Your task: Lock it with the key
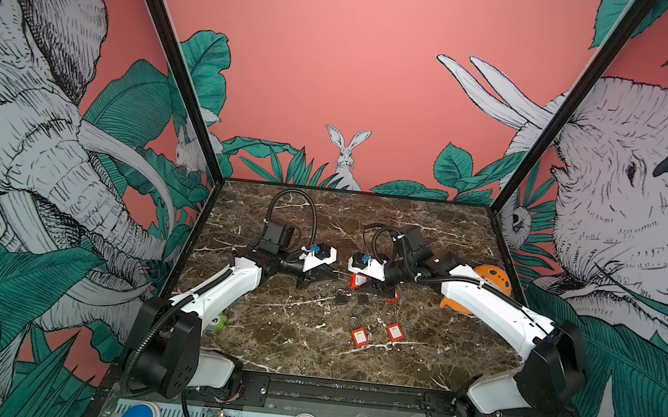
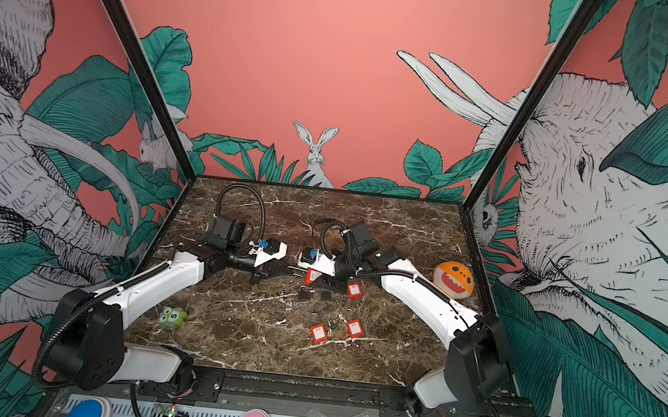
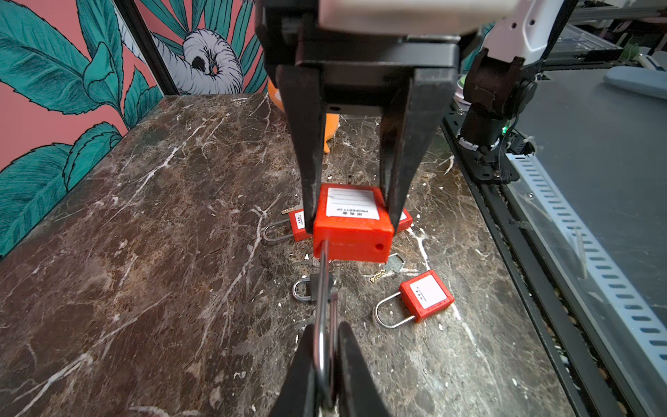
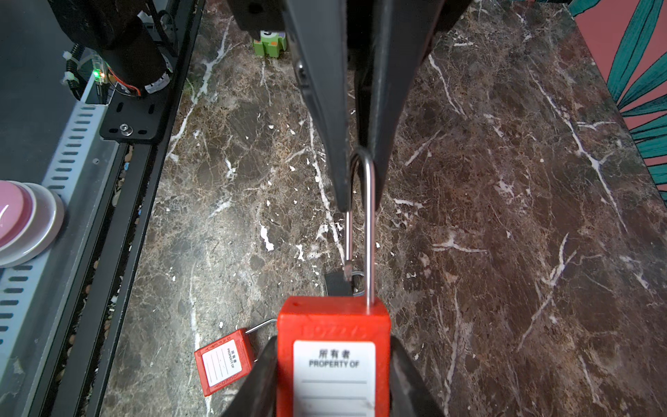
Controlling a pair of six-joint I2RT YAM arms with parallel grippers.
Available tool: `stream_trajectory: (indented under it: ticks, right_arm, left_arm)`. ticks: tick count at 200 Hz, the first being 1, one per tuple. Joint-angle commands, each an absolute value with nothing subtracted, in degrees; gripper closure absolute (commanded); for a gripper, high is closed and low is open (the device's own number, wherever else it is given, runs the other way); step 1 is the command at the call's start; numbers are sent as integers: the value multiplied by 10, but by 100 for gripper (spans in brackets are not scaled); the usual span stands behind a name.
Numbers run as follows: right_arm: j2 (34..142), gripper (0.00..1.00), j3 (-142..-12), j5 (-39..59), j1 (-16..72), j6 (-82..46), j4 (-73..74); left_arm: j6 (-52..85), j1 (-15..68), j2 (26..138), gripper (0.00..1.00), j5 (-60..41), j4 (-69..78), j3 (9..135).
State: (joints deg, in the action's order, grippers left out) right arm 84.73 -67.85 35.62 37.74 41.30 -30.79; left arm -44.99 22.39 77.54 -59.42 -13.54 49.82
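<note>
Pinching the bend of the thin steel shackle (image 4: 369, 231) with the left gripper (image 3: 326, 335), jaws clenched on it. Holding it mid-air over the brown marble table (image 3: 144, 252), long axis running straight across into the red plastic padlock body (image 4: 332, 317). Clamping that body by its sides with the right gripper (image 3: 352, 222). Shackle's free leg sitting outside its hole. Both forearms reaching inward, low, grippers pointing at each other.

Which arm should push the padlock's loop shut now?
Left. The left end effector pinches the shackle, whose free leg is out of the padlock. The right end effector clamps the padlock's sides, so it should probably just hold steady.
</note>
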Motion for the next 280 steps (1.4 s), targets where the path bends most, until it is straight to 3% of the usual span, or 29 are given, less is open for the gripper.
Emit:
stream_trajectory:
  ticks: [1,22,62,91,161,280]
  right_arm:
    - [834,87,-681,357,376,424,-295]
    - [829,80,-680,343,376,428,-292]
    - [812,42,-674,296,376,440,-309]
    - [795,34,-696,241,374,437,-398]
    - [765,43,-694,196,359,439,-483]
    - [785,78,-717,225,359,456,-509]
  left_arm:
    - [-457,231,778,91,-624,-149,517]
    - [-455,234,785,99,-633,-149,520]
    - [-399,238,791,100,-663,-82,510]
    - [-297,259,791,100,-654,83,462]
    - [-262,293,816,100,-651,179,452]
    - [-272,328,845,100,-658,181,471]
